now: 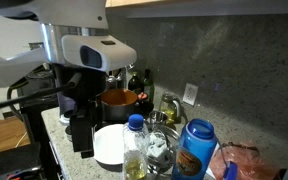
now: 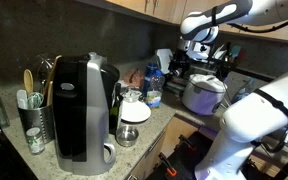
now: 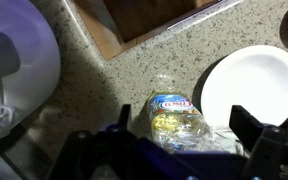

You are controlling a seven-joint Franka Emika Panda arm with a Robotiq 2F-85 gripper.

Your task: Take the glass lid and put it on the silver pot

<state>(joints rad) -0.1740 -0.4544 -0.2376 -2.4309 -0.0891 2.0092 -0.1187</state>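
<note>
The black pot [image 1: 117, 99], with an orange-red inside, stands at the back of the counter by the wall. A clear, shiny item [image 1: 157, 148] right of the oil bottle may be the glass lid; I cannot tell. My gripper [image 1: 80, 140] hangs in front of the pot, left of the white bowl [image 1: 108, 146]. In the wrist view the gripper [image 3: 172, 150] is open and empty, its fingers wide apart on either side of an oil bottle [image 3: 174, 118], with the white bowl [image 3: 249, 85] to the right.
A blue-capped oil bottle [image 1: 134, 148], a blue water bottle [image 1: 194, 150] and a pink bag [image 1: 242, 160] crowd the counter front. Dark bottles [image 1: 139, 82] stand beside the pot. A coffee machine [image 2: 84, 110], a utensil holder [image 2: 34, 112] and a silver pot fill an exterior view.
</note>
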